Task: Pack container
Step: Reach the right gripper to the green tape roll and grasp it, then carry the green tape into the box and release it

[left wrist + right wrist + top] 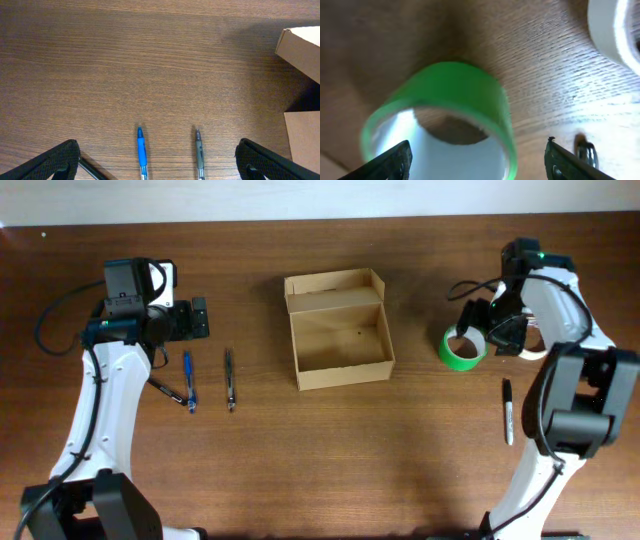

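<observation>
the small tan-brown cardboard container point(343, 372) sits lid-open mid brown wooden desk point(330, 460). likely light, thin-walled and crushable, so pinch one side wall gently. left of it the left gripper point(160, 157) gapes empty. right of it the right gripper point(477, 160) is spread over a green tape roll point(455, 90), unclamped.

Brown wood-grain table point(320, 470). Open cardboard box point(338, 330) sits near the middle, flap lid hinged back on the far side. Left of the box, two pens lie side by side and apart: a blue pen point(189, 380) and a dark pen point(230, 378). A third, black pen point(165, 390) lies angled just left of the blue one. Right of the box is a green tape roll point(462, 348), blurred in the wrist view, so contact with the table is unclear. A white tape roll point(615, 30) is close beside it. A black marker point(508, 411) lies nearer the front right edge.
</observation>
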### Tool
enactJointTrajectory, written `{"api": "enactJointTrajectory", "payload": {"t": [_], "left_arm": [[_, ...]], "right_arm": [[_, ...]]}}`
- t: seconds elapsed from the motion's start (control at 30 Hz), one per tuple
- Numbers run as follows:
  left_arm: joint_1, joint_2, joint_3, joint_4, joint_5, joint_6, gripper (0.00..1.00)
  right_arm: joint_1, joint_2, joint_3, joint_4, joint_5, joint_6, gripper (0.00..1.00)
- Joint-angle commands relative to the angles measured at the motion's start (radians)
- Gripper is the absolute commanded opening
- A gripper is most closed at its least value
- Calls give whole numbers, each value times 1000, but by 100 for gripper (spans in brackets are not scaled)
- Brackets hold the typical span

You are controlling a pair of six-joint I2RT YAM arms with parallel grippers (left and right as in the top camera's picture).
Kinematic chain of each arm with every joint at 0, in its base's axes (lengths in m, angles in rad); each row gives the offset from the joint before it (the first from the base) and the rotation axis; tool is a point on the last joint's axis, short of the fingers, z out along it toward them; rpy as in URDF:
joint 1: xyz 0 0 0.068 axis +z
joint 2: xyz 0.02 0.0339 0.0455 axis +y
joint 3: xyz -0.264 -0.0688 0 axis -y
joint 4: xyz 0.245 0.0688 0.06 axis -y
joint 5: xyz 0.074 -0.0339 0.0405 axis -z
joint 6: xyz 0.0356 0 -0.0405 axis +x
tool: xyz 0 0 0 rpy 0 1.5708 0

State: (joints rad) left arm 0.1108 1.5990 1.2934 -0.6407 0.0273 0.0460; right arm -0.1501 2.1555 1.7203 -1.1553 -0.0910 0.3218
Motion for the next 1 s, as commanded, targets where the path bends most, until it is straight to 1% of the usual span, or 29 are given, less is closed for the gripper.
{"api": "enactJointTrajectory", "payload": {"t": [0.0,0.03,0.07,0.1,0.13,0.17,0.33,0.37,0.4,0.43,0.47,0.5,0.63,0.77,0.87,0.97], "left_arm": [[3,6,18,-1,10,16,99],[3,6,18,-1,10,16,99],[3,6,18,-1,10,16,99],[3,6,18,-1,10,16,99],[3,6,18,-1,10,16,99],[3,6,18,-1,10,16,99],[3,6,18,-1,10,16,99],[3,6,18,-1,10,16,99],[3,6,18,-1,10,16,99],[3,6,18,-1,10,16,99],[3,6,18,-1,10,16,99],[3,6,18,-1,10,16,99],[3,6,18,-1,10,16,99],[3,6,18,-1,10,16,99],[3,6,18,-1,10,16,99],[3,6,18,-1,10,16,99]], "right_arm": [[-11,14,-14,18,53,8,80],[-13,15,-21,23,60,8,80],[-16,17,-29,29,61,8,74],[-21,19,-39,35,62,8,64],[-23,23,-47,40,63,8,59],[-26,24,-57,45,62,8,51],[-34,27,-128,96,61,9,50],[-34,27,-138,105,61,9,49],[-34,27,-145,109,62,9,40],[-34,27,-146,109,61,9,29],[-34,27,-146,111,61,9,6],[-34,25,-143,112,59,8,4],[-32,-12,-109,82,41,8,4],[-26,-127,-6,6,-24,8,4],[31,-255,130,-70,-90,-38,4],[161,-362,283,-138,-85,-124,4]]}}
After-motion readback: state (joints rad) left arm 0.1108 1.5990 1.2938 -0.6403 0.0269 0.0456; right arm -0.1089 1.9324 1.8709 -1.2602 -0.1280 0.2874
